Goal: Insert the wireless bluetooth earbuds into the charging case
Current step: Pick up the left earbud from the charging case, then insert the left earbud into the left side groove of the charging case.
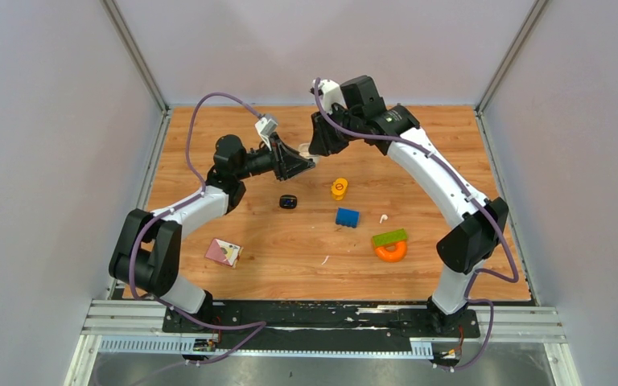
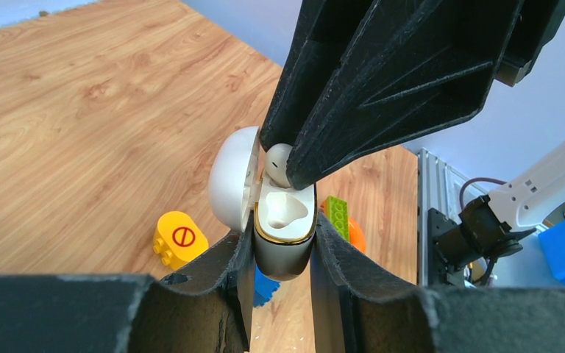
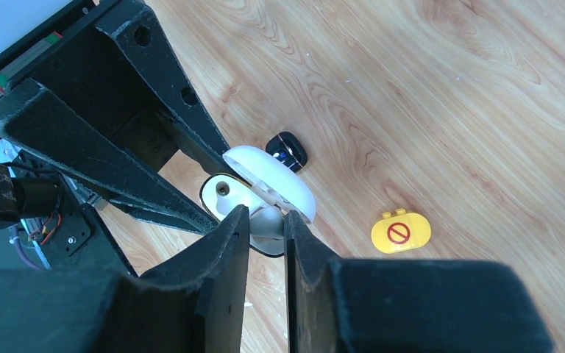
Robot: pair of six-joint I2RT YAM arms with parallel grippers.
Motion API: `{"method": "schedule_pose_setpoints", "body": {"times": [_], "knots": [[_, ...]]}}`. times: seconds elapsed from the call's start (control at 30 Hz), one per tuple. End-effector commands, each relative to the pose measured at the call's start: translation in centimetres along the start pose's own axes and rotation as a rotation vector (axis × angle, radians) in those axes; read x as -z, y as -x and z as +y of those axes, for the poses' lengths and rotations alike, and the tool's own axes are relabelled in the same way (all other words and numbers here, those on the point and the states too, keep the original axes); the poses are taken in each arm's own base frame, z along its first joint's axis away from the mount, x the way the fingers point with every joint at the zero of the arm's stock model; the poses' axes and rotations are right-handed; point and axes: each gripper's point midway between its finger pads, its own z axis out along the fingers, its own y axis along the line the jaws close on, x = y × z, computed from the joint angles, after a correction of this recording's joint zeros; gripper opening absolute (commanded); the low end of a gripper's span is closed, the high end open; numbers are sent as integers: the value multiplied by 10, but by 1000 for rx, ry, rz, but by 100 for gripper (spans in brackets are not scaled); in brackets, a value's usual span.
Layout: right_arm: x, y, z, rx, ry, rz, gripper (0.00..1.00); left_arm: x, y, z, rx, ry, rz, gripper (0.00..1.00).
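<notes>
Left pincer (image 2: 282, 254) clamps the open white charging case (image 2: 287, 213); right pincer (image 3: 267, 224) pinches a white earbud (image 2: 278, 163) just above its socket.

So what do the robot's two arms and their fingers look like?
The left arm and right arm have white shells between black joints, each trailed by a purple cable. The fingers are matte black, triangular and ribbed, with rough edges.

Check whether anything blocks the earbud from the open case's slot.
Nothing visible does. The right hand holds the white earbud right over the empty slot of the charging case, whose lid stands open sideways.
</notes>
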Motion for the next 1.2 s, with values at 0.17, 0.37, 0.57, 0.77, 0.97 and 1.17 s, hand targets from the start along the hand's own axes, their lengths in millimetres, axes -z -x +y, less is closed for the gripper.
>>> {"method": "schedule_pose_setpoints", "body": {"times": [0.17, 0.37, 0.57, 0.77, 0.97, 1.17], "knots": [[37, 25, 9, 93, -24, -101, 11, -2, 21, -8, -57, -36, -50, 0], [45, 30, 18, 103, 28, -128, 11, -2, 22, -11, -62, -54, -51, 0], [60, 39, 29, 148, 144, -182, 11, 2, 20, -24, -98, -154, -37, 0], [76, 38, 54, 259, 335, -278, 16, 8, 11, -45, -116, -316, 15, 0], [93, 35, 82, 430, 509, -373, 17, 15, 10, -63, -169, -424, 68, 0], [98, 35, 98, 521, 643, -397, 18, 20, 5, -72, -187, -472, 110, 0]]}}
